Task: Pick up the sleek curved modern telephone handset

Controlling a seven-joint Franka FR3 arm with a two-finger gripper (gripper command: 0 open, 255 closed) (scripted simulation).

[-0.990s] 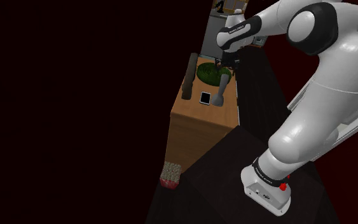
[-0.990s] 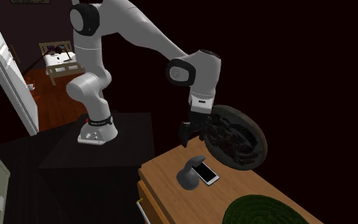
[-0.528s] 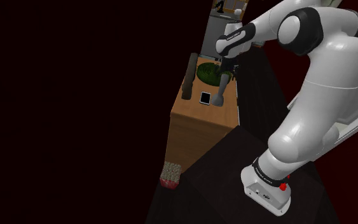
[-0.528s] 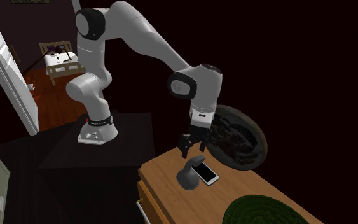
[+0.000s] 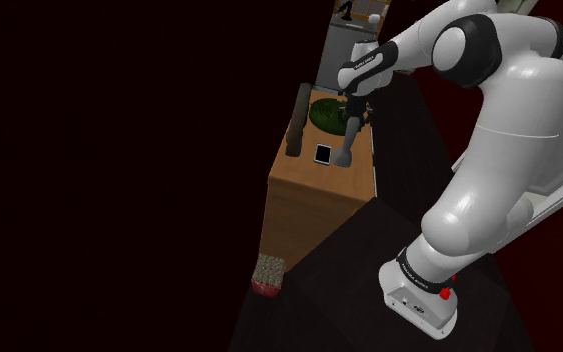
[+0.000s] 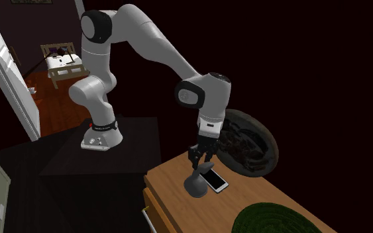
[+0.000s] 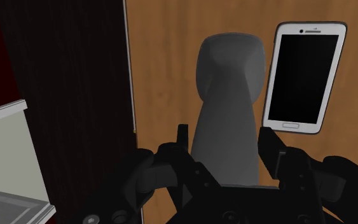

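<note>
My all-black two-finger claw [image 7: 224,137] is released: its fingers [image 7: 268,147] stand apart, one on each side of the smooth grey curved telephone handset [image 7: 228,83]. The handset's narrow neck runs up between them out of my palm, and its broad rounded end lies beyond my fingertips. I see a sliver of wood between the handset and one finger. The other finger sits right at the handset's edge, and I cannot tell whether it touches. The handset rests on the light brown wooden table top [image 7: 165,63], close to the edge that borders the dark floor. Just beside it on the far side lies a white-framed smartphone with a black screen [image 7: 304,76], flat and roughly parallel to it. In the second exterior view my claw [image 6: 201,162] points straight down over the upper end of the handset [image 6: 198,184], which arches up from the table top [image 6: 178,198], with the smartphone [image 6: 216,180] at its foot. In the shoulder view my claw [image 5: 352,115] hangs over the handset [image 5: 344,150], farther back than the smartphone [image 5: 323,154] and near the right edge of the table top [image 5: 309,190], with a round dark green mat [image 5: 325,112] just behind.
</note>
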